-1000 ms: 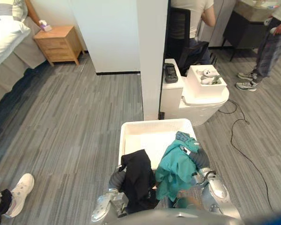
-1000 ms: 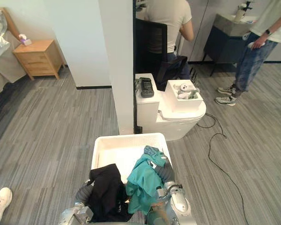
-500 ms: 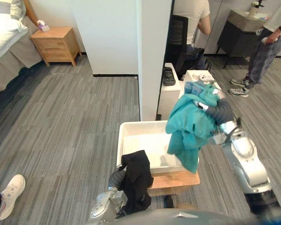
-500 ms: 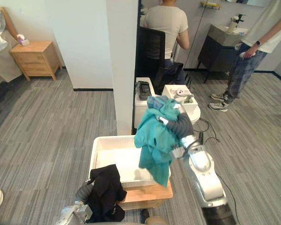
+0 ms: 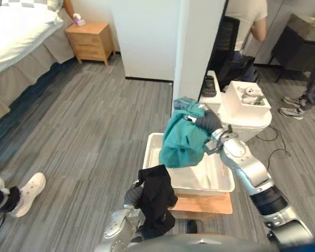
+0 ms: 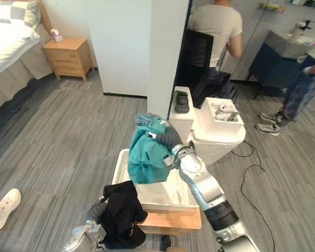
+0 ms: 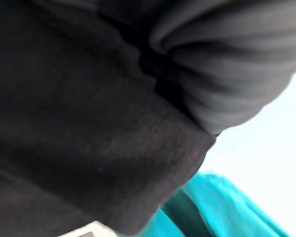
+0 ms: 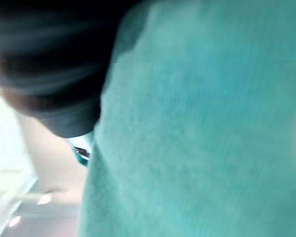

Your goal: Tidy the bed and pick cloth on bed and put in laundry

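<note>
A teal cloth (image 5: 182,143) hangs bunched from my right hand (image 5: 208,121), just above the far side of the white laundry bin (image 5: 199,181). A silver finger (image 5: 191,119) curls over the top of the cloth. In the right wrist view the teal cloth (image 8: 202,128) lies right against the camera. A black cloth (image 5: 156,198) drapes over my left hand (image 5: 132,194), at the bin's near left corner and outside its rim. The left wrist view shows the black cloth (image 7: 79,133) under the hand's ribbed cover, with a bit of teal beyond.
The bin rests on a low wooden stool (image 5: 206,205). A white pillar (image 5: 199,47) and a toilet (image 5: 244,113) with a box on it stand just behind. One person sits and another stands at the back right. A bed (image 5: 16,37) and a nightstand (image 5: 90,42) are far left, a person's shoe (image 5: 29,190) near left.
My right arm has swung the teal cloth from close to my body up and forward, then down over the bin. The black cloth stays on my left hand. The camera has shifted.
</note>
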